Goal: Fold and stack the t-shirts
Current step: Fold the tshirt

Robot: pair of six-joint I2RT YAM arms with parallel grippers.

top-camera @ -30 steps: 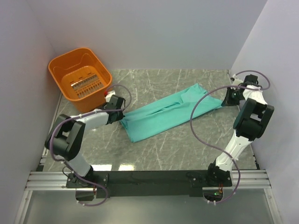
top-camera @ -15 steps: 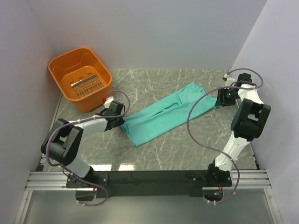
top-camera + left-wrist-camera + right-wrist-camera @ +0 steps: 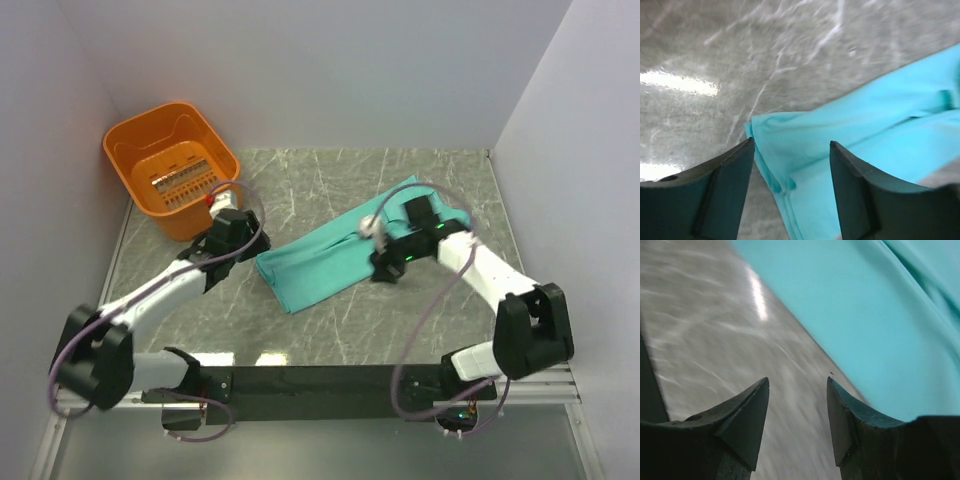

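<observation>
One teal-green t-shirt [image 3: 345, 250] lies folded into a long strip, slanting across the marble table from near left to far right. My left gripper [image 3: 238, 245] hovers open just off its near-left end. In the left wrist view that gripper [image 3: 791, 142] has the shirt's corner and hem [image 3: 865, 130] below its spread fingers, with nothing gripped. My right gripper [image 3: 388, 262] hangs open over the strip's near edge, around its middle. The right wrist view shows the gripper [image 3: 797, 380] above bare table, with the cloth edge [image 3: 865, 315] beside the right finger.
An orange plastic basket [image 3: 190, 215] stands at the back left, close behind the left wrist. Walls close in the table on the left, back and right. The black base rail [image 3: 320, 380] runs along the near edge.
Both grippers have opened and let go of the shirt's ends. The right arm has swung from the far right end in to the strip's middle. The left gripper has drawn back slightly.
</observation>
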